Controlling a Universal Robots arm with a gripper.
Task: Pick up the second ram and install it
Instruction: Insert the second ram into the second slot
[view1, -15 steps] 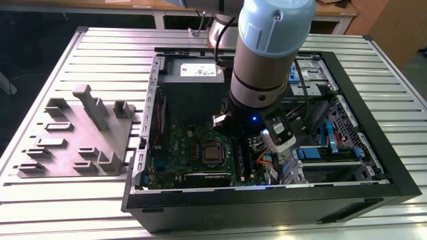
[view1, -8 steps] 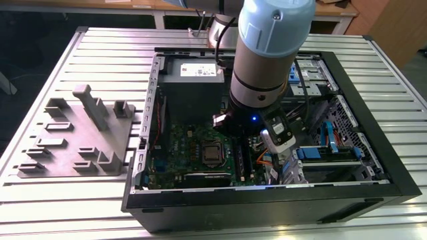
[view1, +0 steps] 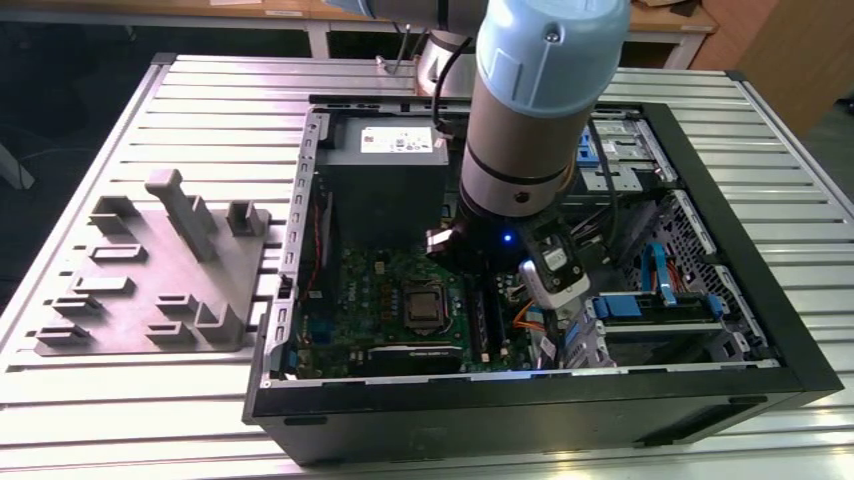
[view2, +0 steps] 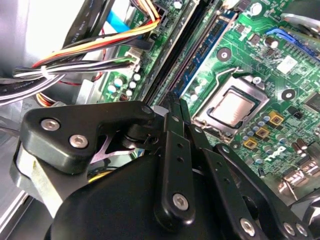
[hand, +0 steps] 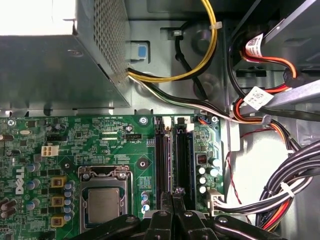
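Observation:
My gripper (hand: 177, 191) is low inside the open computer case (view1: 801, 330), over the memory slots (hand: 162, 150) beside the processor socket (hand: 103, 202). Its two black fingers (view2: 172, 125) are pressed together, so it is shut. In both wrist views a long dark strip, which I take for the second ram (hand: 180, 160), runs along a slot straight out from the fingertips (view2: 192, 55). I cannot tell whether the fingers pinch its edge or just rest on it. In the exterior view the arm hides most of the gripper (view1: 514, 300).
A grey moulded tray (view1: 160, 270) lies on the slatted table at the exterior view's left. Cable bundles (hand: 280, 195) run close beside the slots. The power supply (view1: 387, 150) sits at the case's far end, and blue drive brackets (view1: 661, 305) at the exterior view's right.

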